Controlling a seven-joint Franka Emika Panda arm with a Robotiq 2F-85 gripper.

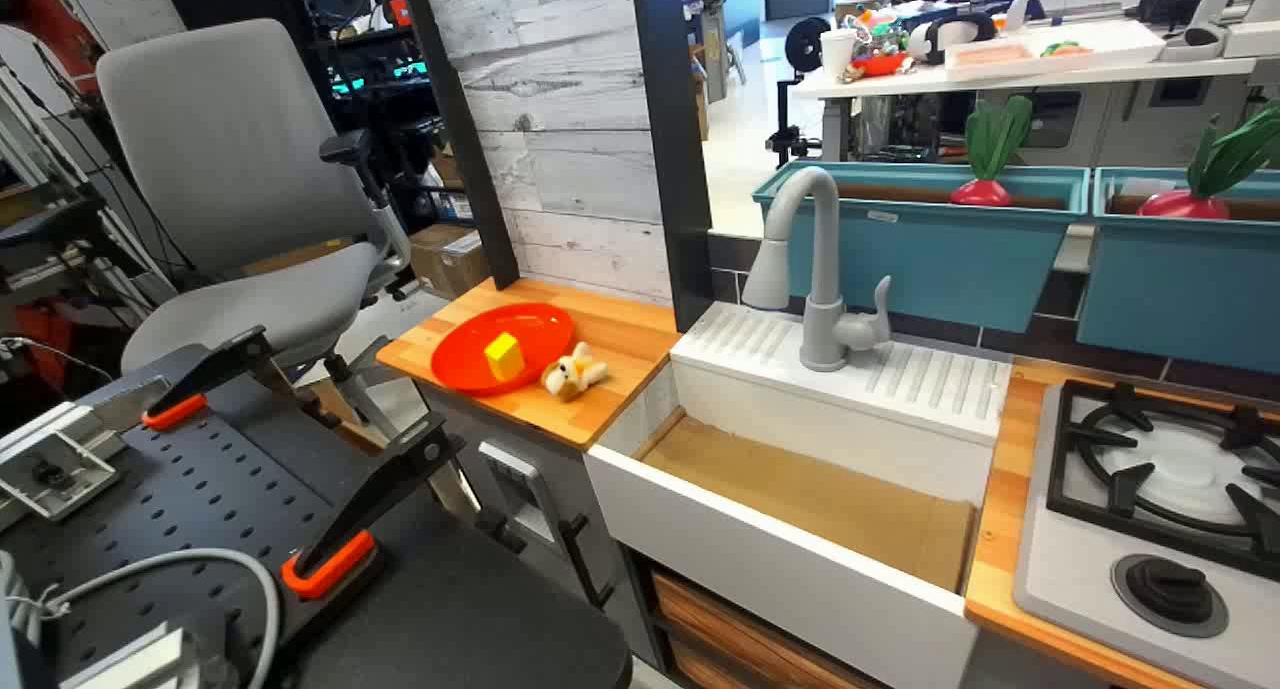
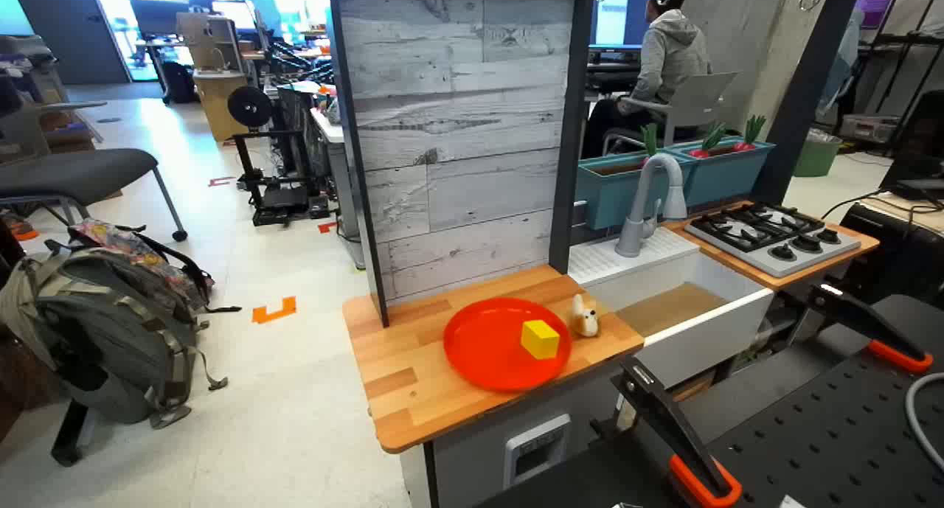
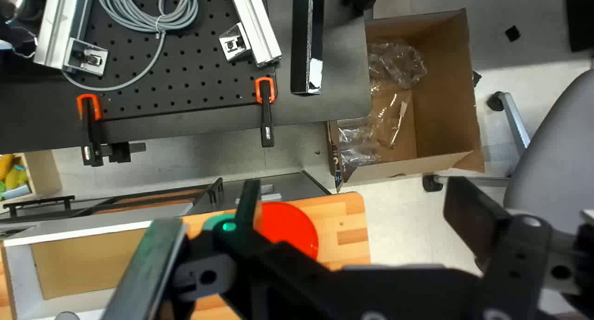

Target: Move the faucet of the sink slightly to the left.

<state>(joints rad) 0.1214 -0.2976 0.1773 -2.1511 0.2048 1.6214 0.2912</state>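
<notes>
The grey faucet (image 1: 826,259) stands upright on the ribbed back ledge of the white sink (image 1: 770,549). Its arched spout hangs toward the left in this exterior view, and its side lever is on the right. The faucet (image 2: 633,224) and sink (image 2: 708,338) also show in an exterior view, where the spout hangs to the right. In the wrist view the sink (image 3: 79,231) is at the lower left; a grey round piece at the bottom edge may be the faucet. My gripper (image 3: 357,199) is open and empty, high above the counter and floor, away from the faucet. It shows in neither exterior view.
A red plate (image 1: 470,339) with a yellow block (image 1: 504,357) and a small plush toy (image 1: 573,373) sit on the wooden counter. Teal planters (image 1: 910,269) are behind the faucet. A stovetop (image 1: 1060,559) is beside the sink. A dark table (image 1: 480,609) with orange-tipped clamps faces it.
</notes>
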